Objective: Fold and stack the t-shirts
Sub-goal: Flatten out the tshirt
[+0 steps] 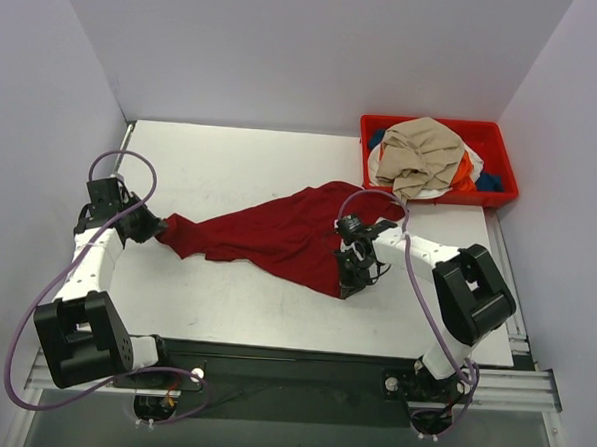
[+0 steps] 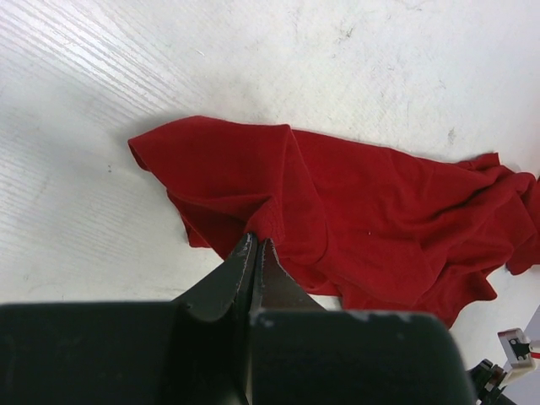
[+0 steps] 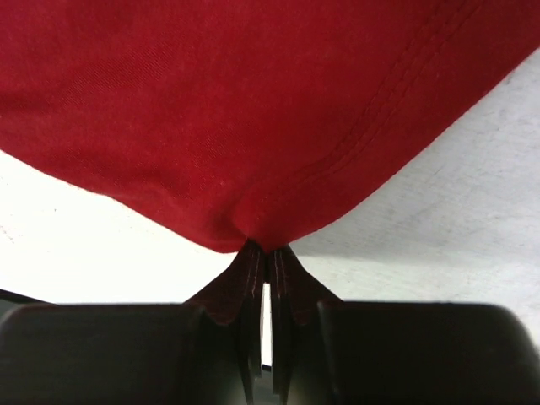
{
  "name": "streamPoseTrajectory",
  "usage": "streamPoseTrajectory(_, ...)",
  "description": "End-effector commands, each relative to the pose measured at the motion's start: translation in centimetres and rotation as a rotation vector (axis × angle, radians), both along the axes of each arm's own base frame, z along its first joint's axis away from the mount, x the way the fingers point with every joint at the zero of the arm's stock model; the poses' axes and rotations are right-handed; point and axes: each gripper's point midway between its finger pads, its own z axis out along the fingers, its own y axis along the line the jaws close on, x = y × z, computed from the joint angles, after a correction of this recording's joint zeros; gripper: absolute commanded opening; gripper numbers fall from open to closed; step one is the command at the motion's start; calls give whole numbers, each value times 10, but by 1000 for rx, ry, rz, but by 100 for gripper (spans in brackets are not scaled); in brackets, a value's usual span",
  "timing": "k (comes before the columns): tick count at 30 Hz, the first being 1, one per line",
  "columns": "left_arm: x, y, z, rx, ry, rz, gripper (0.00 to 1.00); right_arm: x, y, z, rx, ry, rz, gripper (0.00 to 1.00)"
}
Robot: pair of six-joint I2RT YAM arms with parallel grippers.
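Red t-shirt (image 1: 278,237), crumpled, is pinched tight by left gripper (image 2: 256,251) and right gripper (image 3: 268,256) at opposite edges; spreading step; next likely needs pulling it flat

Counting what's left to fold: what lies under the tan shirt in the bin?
Beneath the tan shirt, edges of white cloth, orange cloth and blue cloth show; the rest is covered.

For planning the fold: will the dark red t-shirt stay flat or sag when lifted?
Probably floppy: the dark red t-shirt lies wrinkled between the left gripper and right gripper, so it likely sags mid-span. It puckers at each pinch, suggesting thin cloth.
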Motion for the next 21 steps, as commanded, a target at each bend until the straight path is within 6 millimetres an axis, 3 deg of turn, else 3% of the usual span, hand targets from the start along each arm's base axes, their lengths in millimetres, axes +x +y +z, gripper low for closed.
streamPoseTrajectory(1,9,2,18,1,-69,18,0,-2,-7,9,-13,24,-8,0)
streamPoseTrajectory(5,21,7,33,-2,-98,55,0,22,-11,50,11,-40,-41,0)
streamPoseTrajectory(8,42,13,66,-7,-173,86,0,58,-12,104,50,-164,-68,0)
streamPoseTrajectory(9,53,15,88,-5,-227,96,0,78,-7,137,81,-234,-77,0)
streamPoseTrajectory(11,70,19,110,-39,-287,136,0,102,-12,168,98,-306,-107,0)
streamPoseTrajectory(12,79,18,126,-48,-326,139,0,124,-8,203,133,-389,-118,0)
streamPoseTrajectory(14,101,22,169,-69,-424,158,0,148,-13,236,161,-469,-149,0)
streamPoseTrajectory(15,107,21,186,-82,-460,161,0,166,-10,267,191,-545,-158,0)
streamPoseTrajectory(16,117,22,217,-80,-529,153,0,176,-11,286,209,-593,-167,0)
streamPoseTrajectory(18,123,20,251,-95,-608,148,0,194,-14,313,229,-666,-188,0)
streamPoseTrajectory(19,122,21,269,-95,-645,146,0,201,-16,353,266,-767,-199,0)
streamPoseTrajectory(20,120,21,300,-89,-711,143,0,205,-19,368,272,-808,-207,0)
streamPoseTrajectory(21,116,22,319,-83,-752,145,0,206,-21,386,279,-861,-210,0)
